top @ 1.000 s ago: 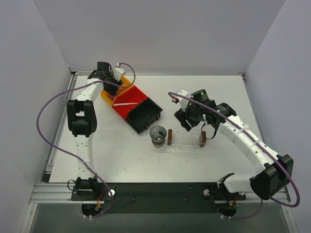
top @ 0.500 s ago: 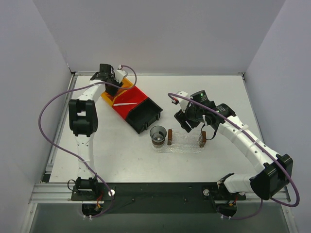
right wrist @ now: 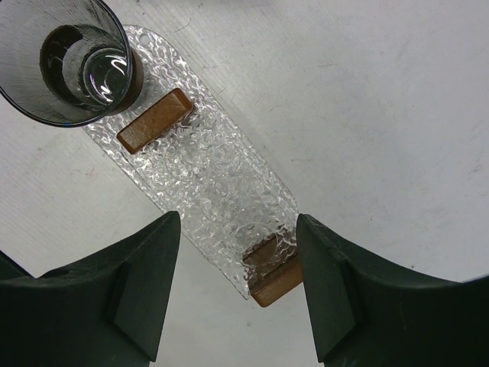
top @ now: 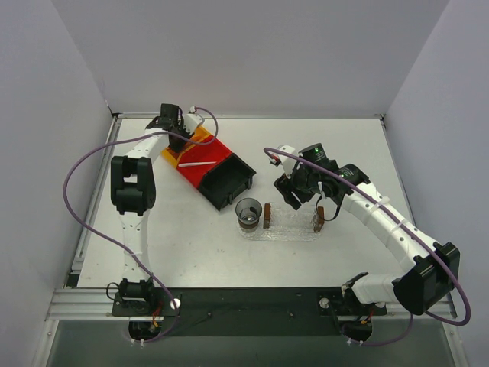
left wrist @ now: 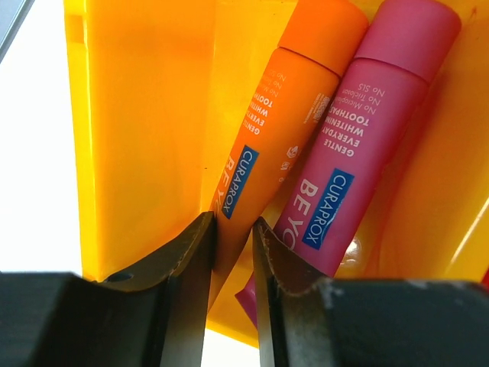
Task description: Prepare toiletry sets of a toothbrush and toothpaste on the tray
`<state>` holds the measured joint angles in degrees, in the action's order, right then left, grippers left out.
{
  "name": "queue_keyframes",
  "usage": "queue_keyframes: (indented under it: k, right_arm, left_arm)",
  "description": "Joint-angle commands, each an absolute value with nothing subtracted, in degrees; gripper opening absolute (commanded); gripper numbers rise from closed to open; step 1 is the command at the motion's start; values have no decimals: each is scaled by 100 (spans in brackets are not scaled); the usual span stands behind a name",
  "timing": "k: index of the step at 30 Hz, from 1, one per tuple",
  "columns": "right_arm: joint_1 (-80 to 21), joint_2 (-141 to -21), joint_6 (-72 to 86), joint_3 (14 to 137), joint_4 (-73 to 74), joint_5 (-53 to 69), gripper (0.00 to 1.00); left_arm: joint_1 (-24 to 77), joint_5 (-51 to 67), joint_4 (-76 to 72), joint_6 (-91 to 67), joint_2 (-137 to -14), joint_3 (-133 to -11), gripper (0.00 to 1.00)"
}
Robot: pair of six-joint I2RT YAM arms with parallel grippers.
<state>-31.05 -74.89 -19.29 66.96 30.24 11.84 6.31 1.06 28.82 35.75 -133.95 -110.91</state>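
In the left wrist view, an orange toothpaste tube [left wrist: 283,122] and a magenta-pink toothpaste tube [left wrist: 359,130] lie side by side in the orange bin [left wrist: 137,115]. My left gripper [left wrist: 233,225] is shut on the flat tail end of the orange tube. In the top view it [top: 182,131] sits over the orange bin [top: 200,138]. The white toothbrush [top: 197,163] lies in the red bin [top: 206,160]. The clear bumpy tray [top: 294,225] [right wrist: 206,168] lies mid-table. My right gripper [top: 293,196] [right wrist: 237,222] is open and empty high above the table, behind the tray's middle.
A black bin [top: 229,182] sits next to the red one. A dark glass cup [top: 249,212] [right wrist: 65,61] stands on the tray's left end. Two brown blocks [right wrist: 155,121] [right wrist: 275,279] stand on the tray. The table is walled at the back and sides.
My left gripper has moved a little right and down into the orange bin. The right arm has barely moved.
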Motion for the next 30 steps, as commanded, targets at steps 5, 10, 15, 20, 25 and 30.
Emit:
queue_keyframes:
  k: [5, 10, 15, 20, 25, 30]
  right_arm:
    - [-3059, -7488, -1846, 6680, 3015, 1318, 57]
    - [-3059, -7488, -1819, 6697, 3015, 1353, 57]
    - [-3059, -7445, -1811, 6689, 3015, 1353, 57]
    - [-3067, -7453, -1811, 6697, 3015, 1371, 57]
    - [-3067, -7488, -1802, 6697, 3015, 1380, 57]
    - [-3067, -7523, -1811, 6706, 3015, 1371, 57]
  left_arm:
    - [642, 44, 3050, 3594, -13289, -11083, 11]
    - [650, -141, 3181, 3674, -13263, -11293, 0]
    - [729, -228, 3349, 4069, -13193, -11505, 0]
    - [773, -360, 3357, 4306, -13140, -11593, 0]
    - [800, -448, 3314, 4456, -13122, -11724, 0]
    - [791, -387, 3331, 4632, -13069, -11856, 0]
